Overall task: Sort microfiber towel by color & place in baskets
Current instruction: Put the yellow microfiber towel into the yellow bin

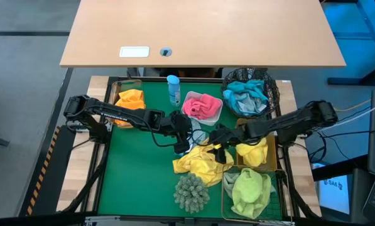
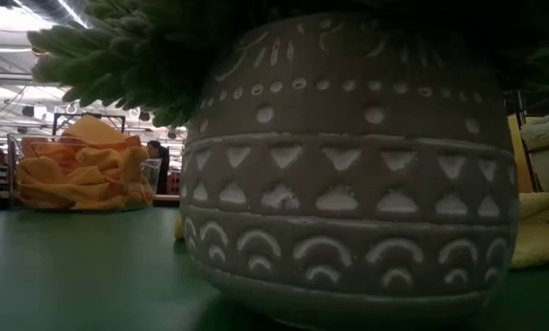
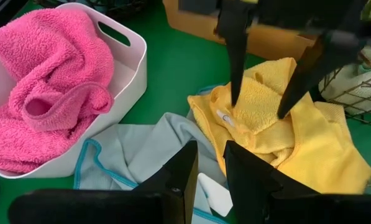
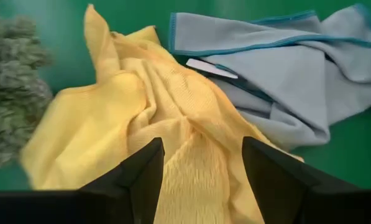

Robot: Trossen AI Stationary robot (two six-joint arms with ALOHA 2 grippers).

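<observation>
right gripper (image 1: pixel 220 139): jaws wide apart, nothing held, tips just over yellow towel (image 4: pixel 173 143)
left gripper (image 1: pixel 182 135): fingers narrowly parted, empty, above grey towel (image 3: pixel 141 152)
yellow towel: mid-table, heap runs left-right, directly under right gripper
target: gold basket (image 1: pixel 272 164) just right, yellow already in
room: shaggy clump (image 1: pixel 191 191) near side

I see open green worktop (image 1: pixel 137 176) on the left half; the yellow towel (image 1: pixel 198 162), shaggy clump (image 1: pixel 191 192) and gold baskets (image 1: pixel 276 164) block the right.
</observation>
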